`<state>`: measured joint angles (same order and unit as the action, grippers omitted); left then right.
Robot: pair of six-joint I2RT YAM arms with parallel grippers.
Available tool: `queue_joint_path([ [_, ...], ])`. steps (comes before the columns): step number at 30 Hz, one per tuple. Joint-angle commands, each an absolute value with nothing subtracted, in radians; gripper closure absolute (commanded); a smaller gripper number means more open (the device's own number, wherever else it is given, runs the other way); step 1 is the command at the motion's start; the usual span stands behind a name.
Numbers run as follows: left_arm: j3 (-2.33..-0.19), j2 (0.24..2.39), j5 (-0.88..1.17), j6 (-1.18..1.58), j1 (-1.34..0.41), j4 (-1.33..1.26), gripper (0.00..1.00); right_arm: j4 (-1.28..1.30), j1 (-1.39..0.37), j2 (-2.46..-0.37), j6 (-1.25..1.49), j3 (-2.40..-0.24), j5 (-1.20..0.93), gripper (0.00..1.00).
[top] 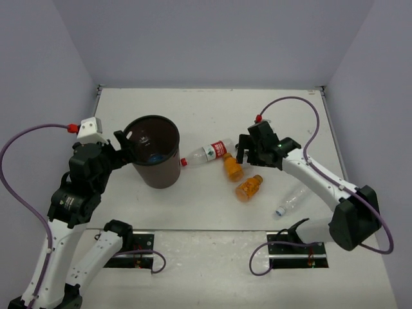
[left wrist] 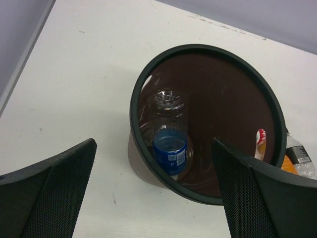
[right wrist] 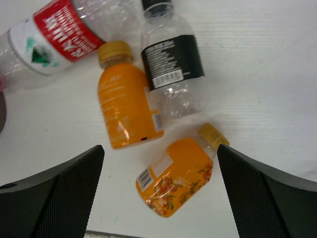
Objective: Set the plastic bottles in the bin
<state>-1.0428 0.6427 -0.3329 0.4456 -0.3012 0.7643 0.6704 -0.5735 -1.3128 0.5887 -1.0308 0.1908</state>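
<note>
Dark brown round plastic bin point(top: 158, 175) upright on white surface point(top: 193, 109). Clear blue-labelled plastic bottle point(left wrist: 170, 144) already inside bin, leaning on wall. Left jaws spread wide at bin's left rim, gripping nothing afaict. Just right of bin: clear red-labelled, red-capped bottle point(top: 207, 154) on its side, cap toward bin. Bit further right of bin: orange plastic bottle point(top: 232, 167), second orange bottle point(top: 248, 187), clear black-capped bottle point(right wrist: 171, 64), all lying down. Right jaws wide open above that bunch, empty. Plain clear bottle point(top: 291, 201) furthest right of bin.
</note>
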Motion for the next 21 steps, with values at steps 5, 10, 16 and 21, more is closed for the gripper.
queue_joint_path([
  [5,-1.053,0.652,-0.381,0.459,-0.296,0.762,0.0,0.54,-0.462,-1.528,0.603,-1.133,0.145,0.01],
  [10,-1.057,0.662,-0.383,0.446,-0.296,0.747,0.0,0.514,-0.441,-1.658,0.574,-1.175,0.089,0.05],
  [16,-1.052,0.666,-0.398,0.448,-0.296,0.746,0.0,0.497,-0.424,-1.725,0.606,-1.17,0.065,0.12],
  [21,-1.053,0.66,-0.386,0.448,-0.296,0.749,0.0,0.467,-0.409,-1.759,0.62,-1.152,0.068,0.24],
])
